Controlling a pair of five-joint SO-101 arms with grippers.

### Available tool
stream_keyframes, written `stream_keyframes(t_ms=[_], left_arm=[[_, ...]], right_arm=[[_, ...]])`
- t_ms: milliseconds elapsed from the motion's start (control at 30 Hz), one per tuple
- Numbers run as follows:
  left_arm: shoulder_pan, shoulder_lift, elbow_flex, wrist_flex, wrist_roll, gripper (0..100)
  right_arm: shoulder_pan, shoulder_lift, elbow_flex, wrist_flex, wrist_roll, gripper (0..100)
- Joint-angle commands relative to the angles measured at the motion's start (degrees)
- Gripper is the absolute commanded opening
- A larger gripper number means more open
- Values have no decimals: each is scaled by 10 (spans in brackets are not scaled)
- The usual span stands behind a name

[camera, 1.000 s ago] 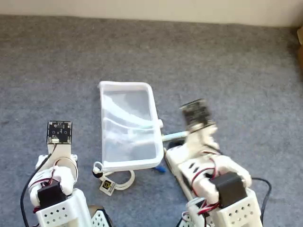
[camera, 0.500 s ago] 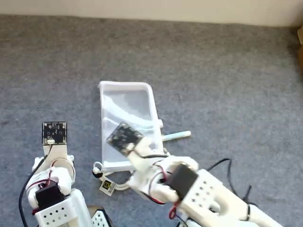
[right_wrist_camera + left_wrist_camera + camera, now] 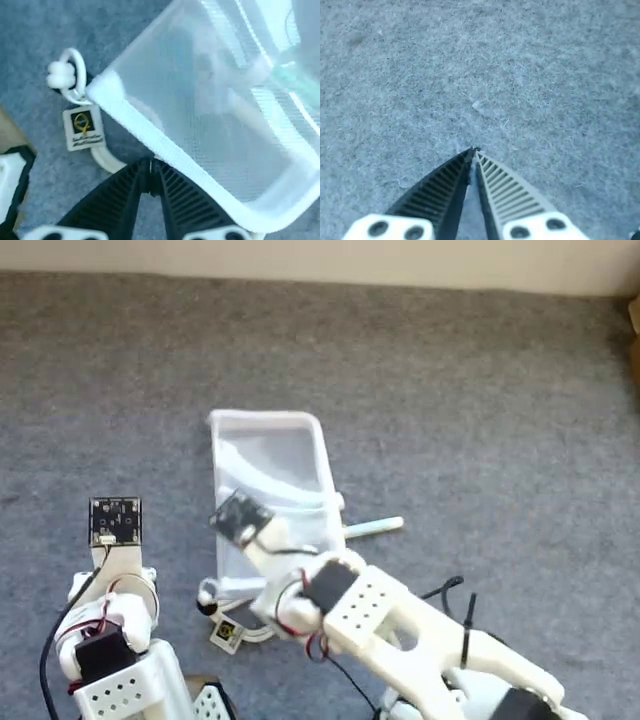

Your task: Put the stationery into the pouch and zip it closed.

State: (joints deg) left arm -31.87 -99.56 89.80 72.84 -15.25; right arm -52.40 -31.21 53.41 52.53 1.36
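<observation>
High view puts the pouch (image 3: 270, 455) flat on the middle of the counter (image 3: 500, 390), long sides running 12 to 6 o'clock. A pen (image 3: 375, 528) pokes out of its 3 o'clock side, and I cannot tell how much of it is inside. The right arm (image 3: 370, 610) lies across the pouch's 6 o'clock end. In the right wrist view the right gripper (image 3: 150, 175) is closed on nothing, its tips just beside the pouch's white band (image 3: 165, 147); contact is unclear. A ring (image 3: 67, 75) with a tag (image 3: 82, 129) sits at the pouch's 7 o'clock corner, near those tips, and is likely the zip's pull. The left gripper (image 3: 473, 152) is also closed and empty over bare counter, about 9 o'clock of the pouch and apart from it. Stowing looks unfinished and the zip not yet run. The next move calls either for nudging the pen toward 9 o'clock or for opening the right gripper to pinch the ring. Room is wide at 12 and 3 o'clock, with the counter's far edge well apart. It is tight at 7 o'clock, between ring, tag and the left arm (image 3: 110, 620).
</observation>
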Motion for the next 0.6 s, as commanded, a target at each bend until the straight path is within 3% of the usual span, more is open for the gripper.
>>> stream_keyframes(t_ms=[0, 133, 367, 467, 567], left_arm=[[-9, -2, -25, -2, 5, 8], [-9, -2, -25, -2, 5, 8], [-9, -2, -25, -2, 5, 8], [-9, -2, -25, -2, 5, 8], [-9, -2, -25, -2, 5, 8]], right_arm=[[57, 16, -8, -41, 14, 4], [102, 48, -8, -102, 56, 4], [169, 75, -9, -215, 60, 4], [181, 74, -28, -211, 59, 4], [182, 74, -75, -118, 55, 4]])
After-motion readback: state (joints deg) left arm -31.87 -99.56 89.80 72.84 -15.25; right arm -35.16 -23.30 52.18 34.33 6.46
